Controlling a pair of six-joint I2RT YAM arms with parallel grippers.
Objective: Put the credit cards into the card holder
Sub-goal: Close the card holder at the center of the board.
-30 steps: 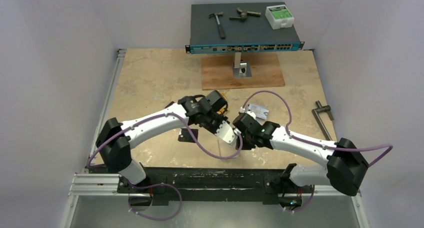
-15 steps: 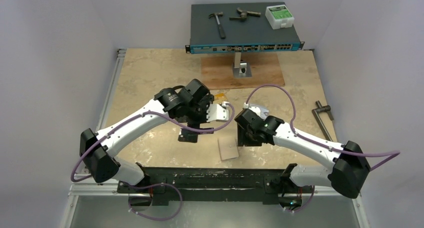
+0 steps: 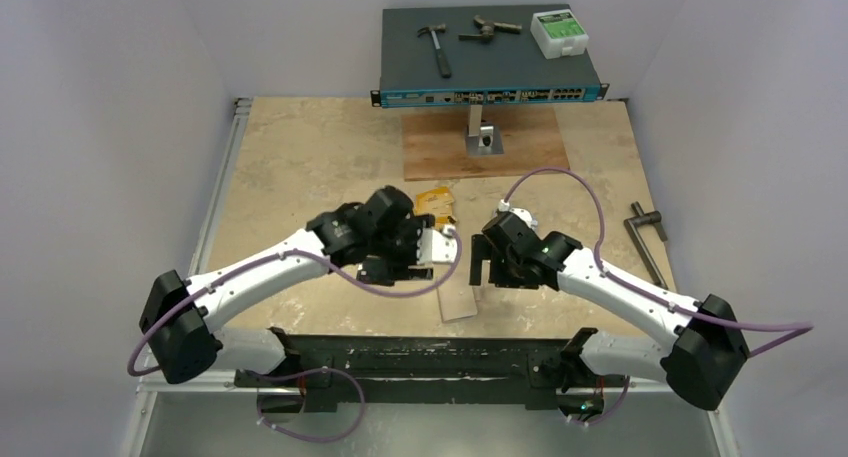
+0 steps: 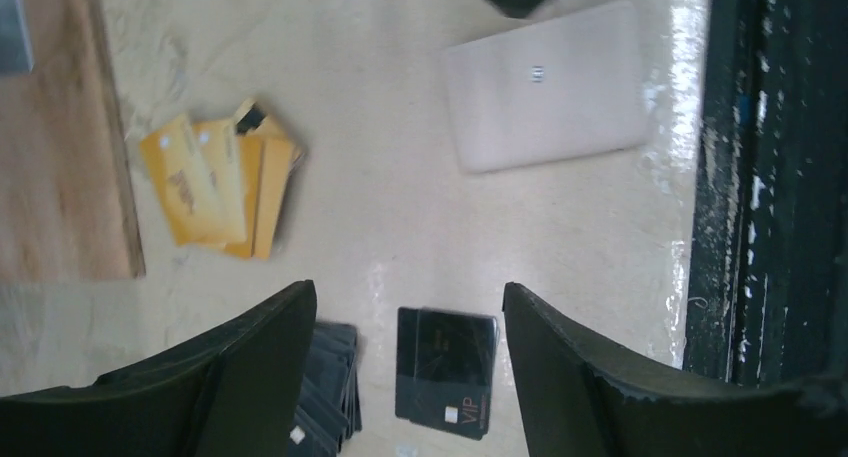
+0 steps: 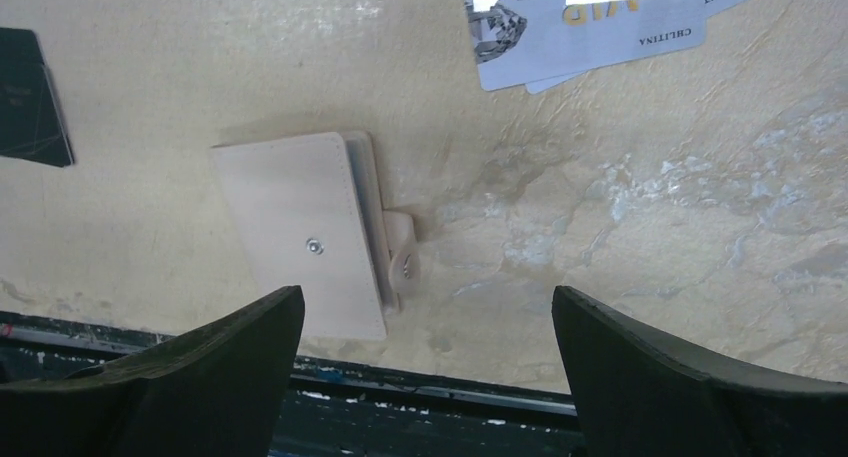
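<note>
**Card holder shut on the table, both grippers wide and empty**

Biggest stuff first. The tan table (image 3: 300,157) carries everything. The left arm (image 3: 270,262) and right arm (image 3: 620,287) both bend in toward the card holder (image 3: 458,303). It lies flat and folded shut, a little nearer the arm bases than the two wrists.

Way beyond the card holder, at the back, sits a network switch (image 3: 490,52). A wooden board (image 3: 520,147) lies between the two.

The left gripper (image 4: 408,292) hangs beyond and left of the card holder, fingers spread with nothing between them. The right gripper (image 5: 428,297) hovers above the card holder's right side, jaws wide apart and holding nothing either.

The orange cards (image 4: 215,187) are a fanned pile beyond the card holder, well apart from it. The silver cards (image 5: 590,22) overlap each other beyond it and to the right.

Left of the card holder lies a black VIP card (image 4: 445,367). Beside that is a black stack (image 4: 325,397), maybe a folded wallet, but it's too blurry to call.

Smallest bit: the snap tab (image 5: 402,249) sticks out past the card holder's edge, off the stud on the cover.
</note>
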